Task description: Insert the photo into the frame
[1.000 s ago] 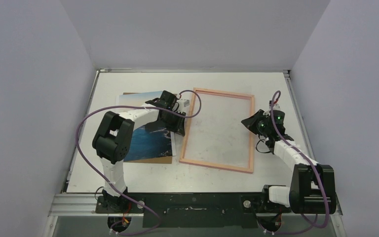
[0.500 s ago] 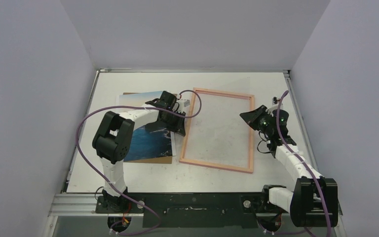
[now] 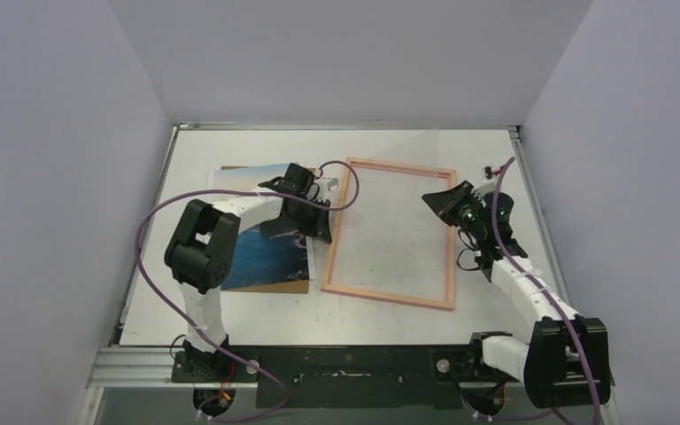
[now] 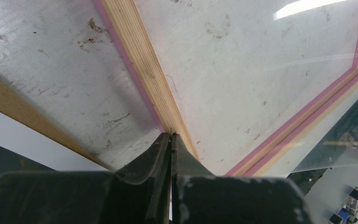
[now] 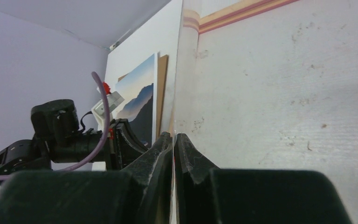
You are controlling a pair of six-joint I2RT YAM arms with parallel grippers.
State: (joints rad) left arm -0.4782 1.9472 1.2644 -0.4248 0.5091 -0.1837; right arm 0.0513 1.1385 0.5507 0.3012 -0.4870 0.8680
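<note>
The pink frame point(image 3: 390, 297) lies flat mid-table, and its pale wooden rail point(image 4: 140, 60) crosses the left wrist view. My left gripper point(image 3: 320, 228) is shut, its tips point(image 4: 171, 136) resting against the frame's left rail with nothing seen between them. The photo point(image 3: 266, 252), blue mountains under a pale sky, lies left of the frame and is partly hidden by the left arm. In the right wrist view the photo point(image 5: 137, 100) shows beyond the frame. Over the frame's right rail, my right gripper point(image 3: 432, 200) is shut on the edge of a thin clear sheet point(image 5: 186, 56), which tilts up.
A brown backing board point(image 3: 274, 286) lies under the photo and sticks out at its near edge. The clear sheet point(image 4: 345, 154) glints at the far side of the left wrist view. Grey walls close in the table on three sides.
My left gripper has closed at the frame's left rail. The right gripper has moved away from the base and a little left, raising the clear sheet's edge.
</note>
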